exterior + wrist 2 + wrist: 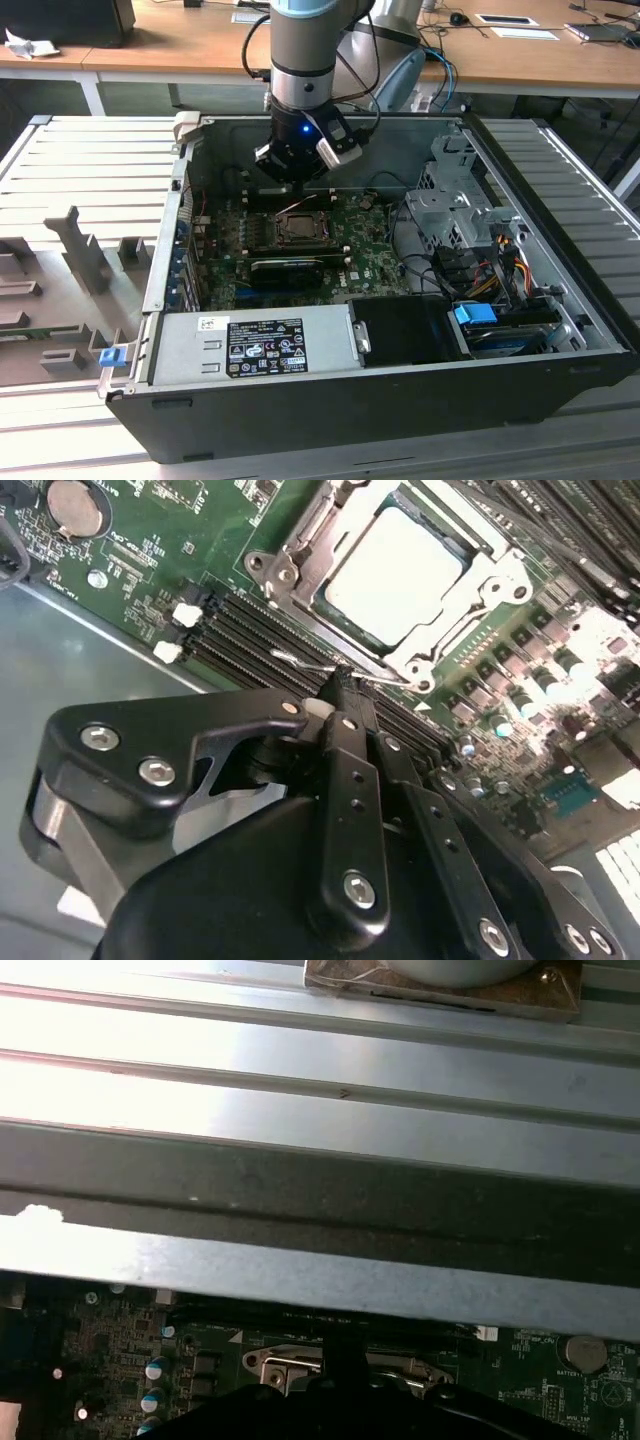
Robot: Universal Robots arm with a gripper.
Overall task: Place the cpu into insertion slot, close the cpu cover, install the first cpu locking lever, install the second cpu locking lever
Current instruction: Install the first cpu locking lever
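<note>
Inside the open black computer case [400, 400], which lies on the grey ribbed desk [90, 160], my arm comes down almost straight from above. My wrist is upright and my jaws [297, 165] point down at the green motherboard [150, 520].

The small flat square cpu [395, 570] with the pale silvery top is already sitting in the dark square insertion slot [345, 620]. The silvery-grey metal cpu cover [296, 555] with the window cut-out lies flat around it, so I judge the cover to be closed.

In the second wrist view my jaws [340, 692] look closed, and I see no gap between the two black fingers. Their tips are at a thin steel wire lever [375, 680], touching it or very close to it. Whether the wire is really pinched between them I cannot tell.

This wire lever is what matters now. It lies directly in front of my fingertips, between them and the cpu, at the edge of the slot nearest to me. Its long axis slants up from one corner of the slot, across the direction in which my fingers point. The cpu itself is just beyond the wire, near my jaws but not touching them.
</note>
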